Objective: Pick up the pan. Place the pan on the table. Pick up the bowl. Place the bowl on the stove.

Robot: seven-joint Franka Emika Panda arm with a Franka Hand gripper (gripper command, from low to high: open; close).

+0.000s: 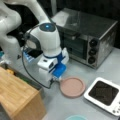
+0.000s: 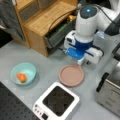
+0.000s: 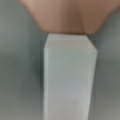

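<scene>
The pinkish-brown pan (image 1: 72, 87) (image 2: 71, 75) lies flat on the grey table (image 1: 105, 68) (image 2: 45, 66), beside the stove (image 1: 103, 93) (image 2: 58, 101), whose black top is bare. My gripper (image 1: 56, 78) (image 2: 81, 62) is low over the pan's white handle, and the hand's body hides its fingers in both front views. The wrist view is filled by that handle (image 3: 70, 80) with the pan's edge (image 3: 67, 15) above it. The teal bowl (image 2: 23, 73) (image 1: 76, 117) sits on the table with a small orange thing (image 2: 21, 77) inside, well away from the gripper.
A steel toaster oven (image 1: 85, 37) (image 2: 110, 87) stands close behind the pan and stove. A light wooden box (image 1: 17, 97) (image 2: 42, 20) with an open dark compartment is on the arm's other side. A black cable hangs from the wrist.
</scene>
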